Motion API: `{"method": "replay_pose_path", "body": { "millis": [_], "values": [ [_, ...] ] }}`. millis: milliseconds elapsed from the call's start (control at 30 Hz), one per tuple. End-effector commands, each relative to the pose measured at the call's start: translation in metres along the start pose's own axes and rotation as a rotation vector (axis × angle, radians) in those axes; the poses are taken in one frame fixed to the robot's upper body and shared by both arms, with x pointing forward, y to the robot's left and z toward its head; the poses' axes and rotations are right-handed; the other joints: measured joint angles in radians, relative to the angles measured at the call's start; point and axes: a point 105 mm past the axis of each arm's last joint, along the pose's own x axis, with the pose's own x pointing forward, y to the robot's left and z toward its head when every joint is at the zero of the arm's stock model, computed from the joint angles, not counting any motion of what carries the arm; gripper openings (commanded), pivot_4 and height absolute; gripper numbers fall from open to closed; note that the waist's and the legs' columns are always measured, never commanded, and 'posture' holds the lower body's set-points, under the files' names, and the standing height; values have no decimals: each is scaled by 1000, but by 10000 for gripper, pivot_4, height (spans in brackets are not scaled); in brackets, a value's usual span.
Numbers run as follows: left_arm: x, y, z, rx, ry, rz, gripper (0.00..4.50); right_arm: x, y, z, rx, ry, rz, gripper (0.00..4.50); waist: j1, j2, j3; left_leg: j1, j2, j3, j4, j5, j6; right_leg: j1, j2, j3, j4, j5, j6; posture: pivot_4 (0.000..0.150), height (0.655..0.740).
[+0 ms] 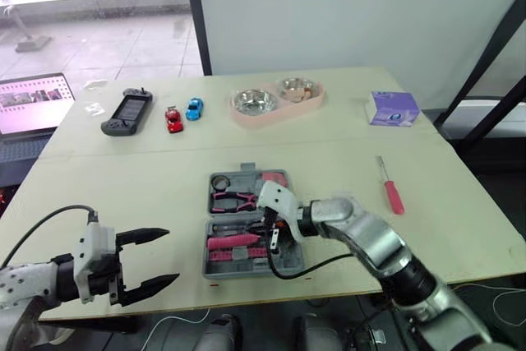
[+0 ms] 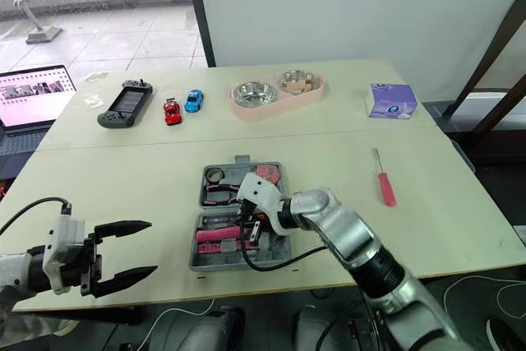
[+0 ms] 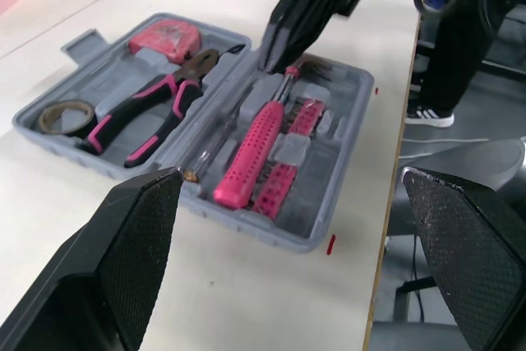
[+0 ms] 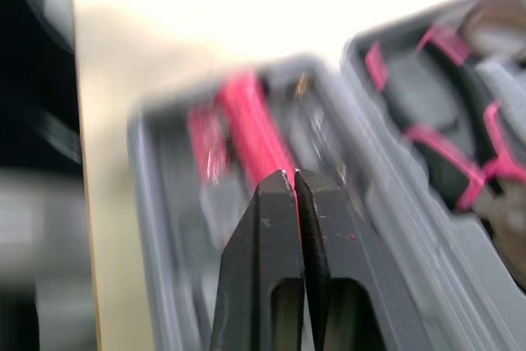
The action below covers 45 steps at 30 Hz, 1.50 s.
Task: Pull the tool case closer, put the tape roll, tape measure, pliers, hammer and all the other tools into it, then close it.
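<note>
Sitting open near the front edge of the pale wooden table (image 1: pixel 123 178), the grey plastic tool case (image 1: pixel 248 271) is already lying close to the robot, so the pulling step looks done. Its far half is holding the black-and-pink-handled pliers (image 3: pixel 152 117), the dark ring of the tape roll (image 3: pixel 66 113) and the red tape measure (image 3: pixel 168 36). Its near half is carrying a long tool with a knurled pink handle (image 3: pixel 251 150), probably the hammer, though its head is hiding under the right arm, and a pink strip of small bits (image 3: pixel 283 178) is lying just beside it.

The right gripper (image 4: pixel 294 178) is hanging over the near half of the case, by the metal end of the pink-handled tool, with its two black fingers pressed together and nothing between them. The left gripper (image 1: pixel 171 256) is hovering above the table's front-left area, well apart from the case, with its fingers spread wide and empty.

One slim screwdriver with a red handle (image 1: pixel 393 195) is lying on the table to the right of the case, well apart from it. Judging by this, most of the packing is finished; the screwdriver is waiting to go in and the case is waiting to be closed.
</note>
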Motion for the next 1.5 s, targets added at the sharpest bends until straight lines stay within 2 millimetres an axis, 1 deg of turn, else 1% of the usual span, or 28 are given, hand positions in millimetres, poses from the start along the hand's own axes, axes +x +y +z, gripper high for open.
{"method": "replay_pose_path", "body": {
  "millis": [33,200,300,400,467,567,633,667,700,767,900,1067,1233,1367,1500],
  "values": [
    [0,1,4,16,-1,1,45000,-1,-7,-4,-31,-55,-62,675,1,0,0,0,0,0,0,0,0,0,0,0,0,0,0,1500,7233],
    [1,2,5,19,-2,0,45000,7,-14,-30,-20,18,-125,675,-1,0,0,0,0,0,0,0,0,0,0,0,0,0,0,1500,7233],
    [1,3,5,19,0,0,45000,7,-15,-39,-28,59,-122,675,0,0,0,1,0,0,0,0,0,0,0,0,0,0,0,1500,7233],
    [1,3,6,19,1,0,45000,7,-13,-43,-39,70,-125,675,0,0,0,1,0,0,0,0,0,1,0,0,0,0,0,1500,7233],
    [1,3,6,18,2,-1,45000,8,-13,-40,-46,53,-134,675,0,0,0,1,0,0,0,0,0,1,0,0,0,0,0,1500,7233],
    [0,3,5,17,3,-1,45000,5,-12,-18,-38,-62,-135,675,0,0,0,1,0,0,0,0,0,2,0,0,0,0,0,1500,7233],
    [0,3,6,17,4,0,45000,2,-3,-3,-54,-135,-88,675,1,0,0,1,0,0,0,0,0,2,0,0,0,0,0,1500,7233],
    [0,3,6,16,4,0,45000,1,3,0,-67,-151,-59,675,1,0,0,1,0,0,0,0,0,1,0,0,0,0,0,1500,7233],
    [0,3,6,17,5,-1,45000,2,7,-2,-81,-141,-43,675,1,0,0,1,0,0,0,0,0,2,0,0,0,0,0,1500,7233],
    [0,3,6,17,4,-2,45000,4,8,-7,-85,-116,-43,675,0,0,0,1,0,0,0,0,0,2,0,0,0,0,0,1500,7233],
    [0,2,6,19,5,-3,45000,8,1,-20,-95,-42,-86,675,1,0,0,1,0,0,0,0,0,2,0,0,0,0,-1,1500,7233],
    [0,2,6,19,5,1,45000,10,1,-38,-82,34,-91,675,1,0,0,1,0,0,0,0,0,2,0,0,0,0,0,1500,7233],
    [-1,2,6,19,7,4,45000,10,0,-69,-60,184,-94,675,1,0,-1,2,0,0,0,0,0,2,0,0,0,0,-1,1500,7233],
    [-1,2,6,20,6,7,45000,8,1,-87,-42,293,-96,675,3,-1,-3,3,0,0,0,0,0,2,0,0,-1,-1,-2,1500,7233],
    [-2,3,6,21,8,12,45000,0,5,-116,54,490,-94,675,4,0,-18,5,0,-1,0,0,0,2,0,0,-1,-2,-3,1500,7233]
  ]
}}
